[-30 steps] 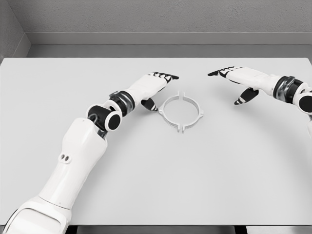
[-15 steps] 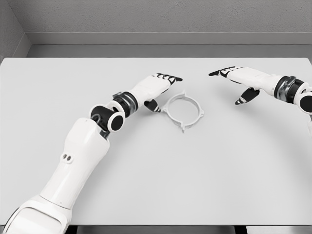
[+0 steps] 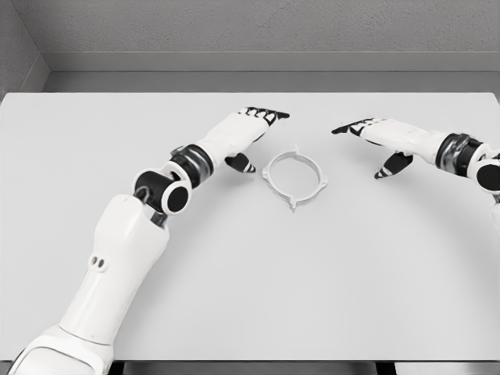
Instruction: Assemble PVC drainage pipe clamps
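Note:
A white ring-shaped pipe clamp [image 3: 294, 176] with small tabs lies flat on the table, near the middle. My left hand [image 3: 250, 133] hovers just left of it, fingers extended and thumb [image 3: 241, 162] pointing down, not touching the ring. My right hand [image 3: 373, 139] is to the ring's right, a short gap away, fingers stretched toward the left and holding nothing.
The white table [image 3: 250, 273] spans the view, with a grey wall behind its far edge. My left arm [image 3: 125, 250] crosses the table's lower left.
The clamp has slid and turned slightly to the upper right. My left hand has pulled back to the left and up, away from the ring. My right hand has shifted a little left and down.

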`<action>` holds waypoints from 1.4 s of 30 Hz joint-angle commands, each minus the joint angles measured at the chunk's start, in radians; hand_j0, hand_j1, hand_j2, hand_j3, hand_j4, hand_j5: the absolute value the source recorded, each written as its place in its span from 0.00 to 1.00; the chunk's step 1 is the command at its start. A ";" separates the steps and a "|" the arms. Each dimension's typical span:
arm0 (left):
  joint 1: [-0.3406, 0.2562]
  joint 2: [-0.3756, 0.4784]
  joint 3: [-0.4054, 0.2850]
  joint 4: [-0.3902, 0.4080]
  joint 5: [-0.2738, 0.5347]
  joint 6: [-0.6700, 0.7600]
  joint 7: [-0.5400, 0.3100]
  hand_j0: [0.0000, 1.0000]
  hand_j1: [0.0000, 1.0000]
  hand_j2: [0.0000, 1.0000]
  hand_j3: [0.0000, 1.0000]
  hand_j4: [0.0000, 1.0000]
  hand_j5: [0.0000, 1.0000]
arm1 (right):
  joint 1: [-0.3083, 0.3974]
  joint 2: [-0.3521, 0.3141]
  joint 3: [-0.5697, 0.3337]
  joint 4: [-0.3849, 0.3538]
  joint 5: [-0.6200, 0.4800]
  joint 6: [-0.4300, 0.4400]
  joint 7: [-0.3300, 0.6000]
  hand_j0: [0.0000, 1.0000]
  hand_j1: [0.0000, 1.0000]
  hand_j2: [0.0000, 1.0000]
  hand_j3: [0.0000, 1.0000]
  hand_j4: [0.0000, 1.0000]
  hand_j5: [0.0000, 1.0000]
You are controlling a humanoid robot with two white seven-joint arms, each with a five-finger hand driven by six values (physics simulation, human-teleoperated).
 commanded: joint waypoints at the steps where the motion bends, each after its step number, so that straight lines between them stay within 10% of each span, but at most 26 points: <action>1: 0.000 0.000 0.019 -0.051 0.006 -0.003 0.000 1.00 1.00 1.00 1.00 1.00 1.00 | 0.003 -0.046 -0.002 -0.100 -0.008 -0.005 -0.001 1.00 1.00 1.00 1.00 1.00 1.00; 11: 0.014 0.121 0.118 -0.129 0.244 -0.003 -0.001 1.00 1.00 1.00 1.00 1.00 1.00 | 0.018 -0.053 0.001 -0.154 -0.008 -0.055 -0.001 1.00 1.00 1.00 1.00 1.00 1.00; 14: 0.021 0.152 0.247 -0.125 0.242 -0.003 -0.001 1.00 1.00 1.00 1.00 1.00 1.00 | 0.045 -0.056 0.001 -0.198 -0.014 -0.058 -0.001 1.00 1.00 1.00 1.00 1.00 1.00; 42: 0.037 0.201 0.270 -0.126 0.244 -0.003 -0.001 1.00 1.00 1.00 1.00 1.00 1.00 | 0.126 0.017 0.065 -0.335 -0.057 -0.125 -0.001 1.00 1.00 1.00 1.00 1.00 1.00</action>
